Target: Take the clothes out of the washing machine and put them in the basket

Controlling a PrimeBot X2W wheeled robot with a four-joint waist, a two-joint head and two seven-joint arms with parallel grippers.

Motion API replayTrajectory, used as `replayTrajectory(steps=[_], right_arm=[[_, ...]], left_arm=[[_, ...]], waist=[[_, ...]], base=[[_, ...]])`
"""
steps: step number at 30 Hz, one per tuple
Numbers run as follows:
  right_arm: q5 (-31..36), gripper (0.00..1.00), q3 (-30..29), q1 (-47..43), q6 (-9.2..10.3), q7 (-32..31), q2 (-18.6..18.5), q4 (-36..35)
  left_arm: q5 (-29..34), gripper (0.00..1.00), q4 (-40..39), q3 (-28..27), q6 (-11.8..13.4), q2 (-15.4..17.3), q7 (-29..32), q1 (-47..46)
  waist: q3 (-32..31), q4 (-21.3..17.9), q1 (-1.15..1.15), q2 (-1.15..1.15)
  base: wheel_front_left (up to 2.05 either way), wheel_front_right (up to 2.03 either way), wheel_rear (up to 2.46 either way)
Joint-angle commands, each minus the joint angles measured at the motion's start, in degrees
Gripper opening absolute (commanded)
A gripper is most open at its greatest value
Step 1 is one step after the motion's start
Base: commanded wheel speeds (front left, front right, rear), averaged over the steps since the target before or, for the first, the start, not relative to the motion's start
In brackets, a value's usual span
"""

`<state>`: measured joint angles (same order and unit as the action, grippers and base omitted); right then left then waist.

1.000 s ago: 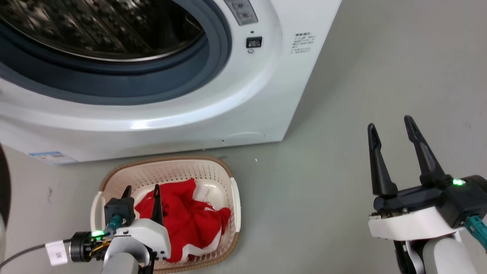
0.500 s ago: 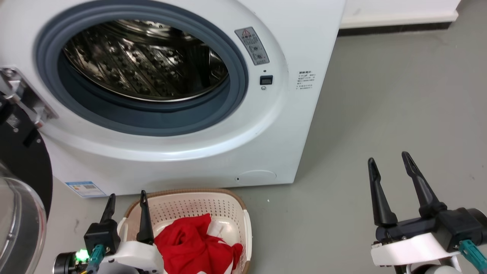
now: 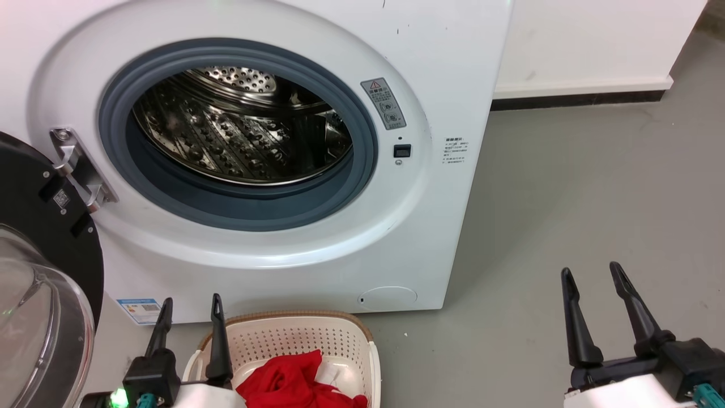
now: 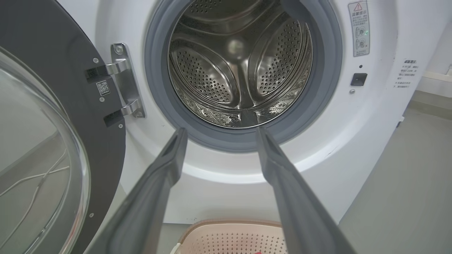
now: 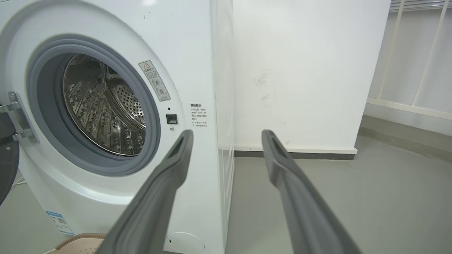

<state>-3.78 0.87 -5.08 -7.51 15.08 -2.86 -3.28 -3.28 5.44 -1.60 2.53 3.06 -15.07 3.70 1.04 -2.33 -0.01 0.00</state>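
Note:
The white washing machine stands with its black-framed glass door swung open to the left. Its steel drum shows bare metal and no fabric. On the floor in front sits the cream basket holding the red and white clothes. My left gripper is open and empty, just left of the basket's rim. My right gripper is open and empty above bare floor, right of the machine. The left wrist view looks into the drum past the open left gripper. The right gripper points toward the machine's right corner.
A white wall with a dark skirting strip runs behind the machine on the right. Grey floor stretches to the right of the machine. A pale railing stands at the far right in the right wrist view.
The head camera has tilted upward, so the drum opening is wholly in view and the basket has slid to the bottom edge. Both grippers stay open, lower in the picture.

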Motion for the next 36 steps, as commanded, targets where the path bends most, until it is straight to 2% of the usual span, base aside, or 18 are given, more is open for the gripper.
replayTrajectory(steps=[1, 27, 28, 32, 36], right_arm=[[-0.4, 1.00, -0.4, -1.2, 0.04, 0.1, 0.0, -0.1], [-1.7, 1.00, -1.0, -2.9, 0.04, 0.1, 0.0, -0.5], [-1.4, 0.00, -1.0, -2.3, 0.00, 0.0, 0.0, -0.2], [-2.0, 0.00, -0.8, -2.7, 0.00, -0.1, 0.0, 1.7], [-7.2, 0.00, -0.8, -2.1, 0.00, -0.9, -0.3, 2.3]], left_arm=[[0.0, 1.00, -0.5, 0.3, -0.1, -0.1, -0.1, 1.1], [-0.6, 1.00, -1.8, 0.4, 0.9, -0.2, -0.1, 3.4], [-0.5, 0.00, -1.7, 0.6, 0.6, -0.1, 0.0, 3.0], [-1.1, 0.00, 0.6, 0.6, 0.6, -0.3, 0.6, 3.4], [-6.0, 0.00, 1.4, -0.1, 0.0, -0.3, 2.1, 2.2]], waist=[[-0.7, 0.1, 0.01, 0.00], [-2.5, -0.7, 0.01, 0.00], [-2.5, -0.7, 0.02, 0.00], [-2.5, -0.7, 0.02, 0.00], [-2.4, -0.6, 0.02, 0.00]], base=[[0.00, 0.00, 0.00], [0.00, 0.00, 0.00], [0.00, 0.00, 0.00], [0.00, 0.00, 0.00], [0.00, 0.00, 0.00]])
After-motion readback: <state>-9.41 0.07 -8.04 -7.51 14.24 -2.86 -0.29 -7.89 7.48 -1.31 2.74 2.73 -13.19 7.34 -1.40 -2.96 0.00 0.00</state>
